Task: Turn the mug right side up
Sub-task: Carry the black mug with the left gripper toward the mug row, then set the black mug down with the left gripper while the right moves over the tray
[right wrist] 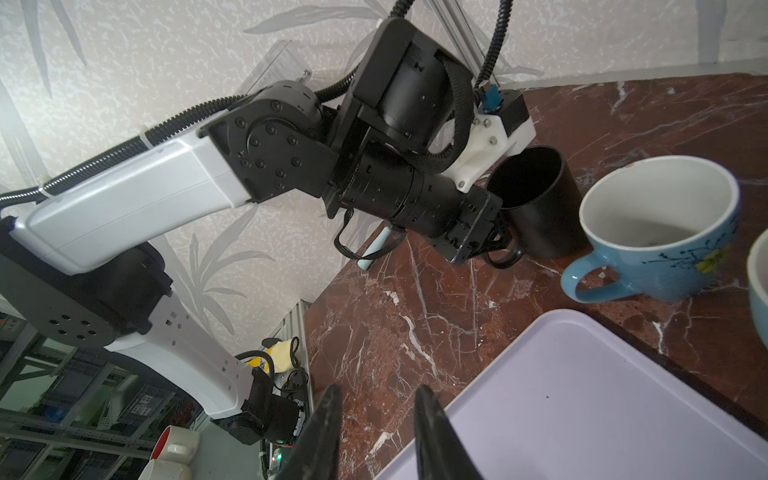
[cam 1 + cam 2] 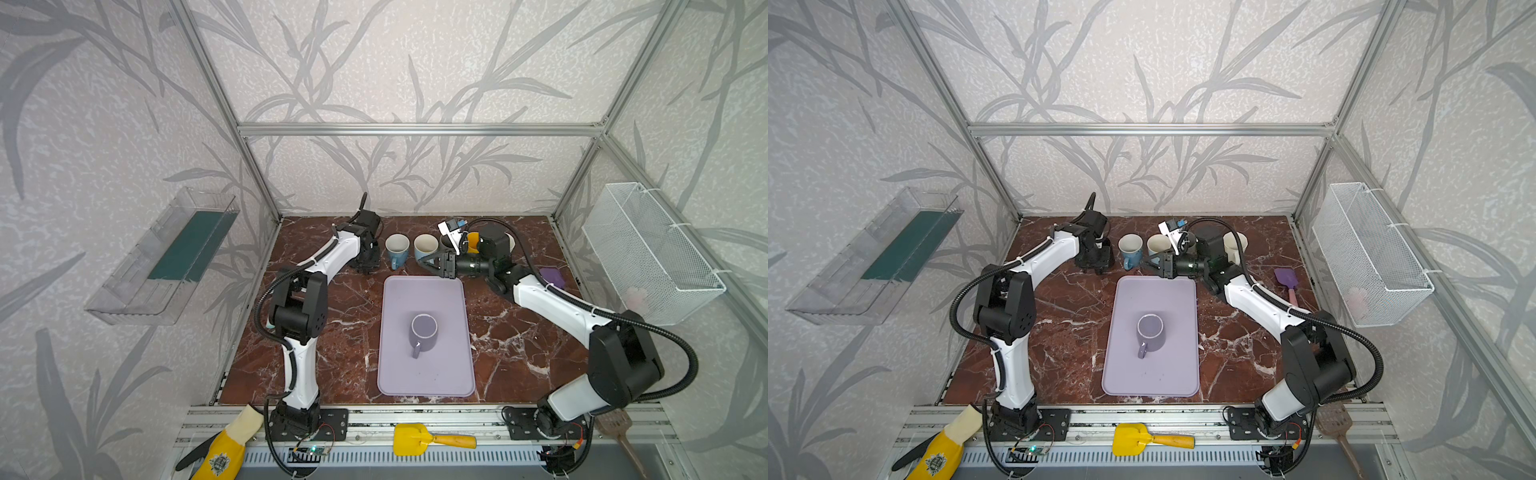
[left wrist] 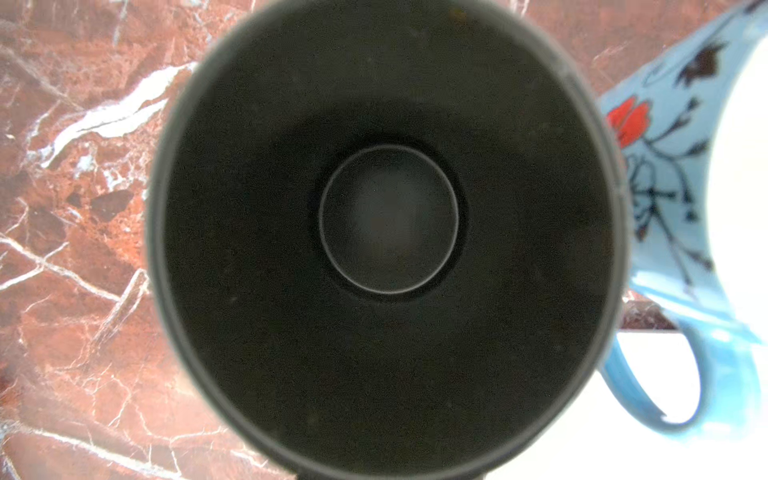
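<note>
Both jaws of the left gripper (image 1: 500, 247) are pinched nearly together on the handle (image 1: 510, 258) of the black mug (image 1: 536, 208), as the right wrist view shows. The mug stands with its base on the marble table (image 1: 415, 316), its long axis upright and its mouth facing up. The handle sticks out sideways toward the gripper. The left wrist view looks straight down that axis into the mug (image 3: 386, 220), with the round dark floor in the middle of the rim. In both top views the mug is hidden beneath the left wrist, near the back of the table. Just beside it stands a blue flowered mug (image 1: 656, 232), also mouth up; whether the two touch I cannot tell. The right gripper (image 1: 377, 399) hangs near the far edge of the lavender tray (image 1: 582, 395), its jaws a narrow gap apart with nothing between them. A purple mug (image 2: 424, 338) sits in the middle of the tray with its handle toward the front; which way up it is I cannot tell.
</note>
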Controlling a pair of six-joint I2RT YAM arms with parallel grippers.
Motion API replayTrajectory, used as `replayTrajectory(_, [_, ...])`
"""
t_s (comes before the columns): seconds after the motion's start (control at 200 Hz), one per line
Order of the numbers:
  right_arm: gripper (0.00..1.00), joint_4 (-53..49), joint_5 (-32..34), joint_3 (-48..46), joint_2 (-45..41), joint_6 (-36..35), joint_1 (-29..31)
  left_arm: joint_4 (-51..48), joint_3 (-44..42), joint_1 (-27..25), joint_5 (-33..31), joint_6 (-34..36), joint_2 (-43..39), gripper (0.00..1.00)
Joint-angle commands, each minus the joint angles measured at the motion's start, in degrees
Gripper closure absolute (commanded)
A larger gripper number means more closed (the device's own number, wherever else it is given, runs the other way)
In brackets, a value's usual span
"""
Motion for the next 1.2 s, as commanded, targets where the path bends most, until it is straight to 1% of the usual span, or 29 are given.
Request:
replayTrajectory(0.0, [0.69,-0.3,0.2,-0.6,-1.7,-1.2,-0.2,2.4,3.0,-0.2,-1.0,-0.2,0.8,1.0])
replayTrajectory(0.415, [0.69,-1.4,0.9,-1.2,-2.6,-1.9,-0.2,4.4,3.1,-0.2,0.0,-1.8,2.6,1.0])
replayTrajectory(0.82, [0.67,-4.4,1.9,-0.8,-2.9,-3.3,-0.2,3.1,3.4,-0.2,0.2,-2.5,3.9,1.0])
replayTrajectory(0.995, [0.67,-5.2,2.4,-0.7,-3.0,-3.5,-0.2,2.7,3.5,-0.2,0.0,-2.5,3.8,0.87])
replayTrajectory(1.195, [0.67,-5.5,2.6,-0.7,-3.0,-3.8,-0.2,2.1,3.8,-0.2,-0.6,-2.4,3.7,0.79])
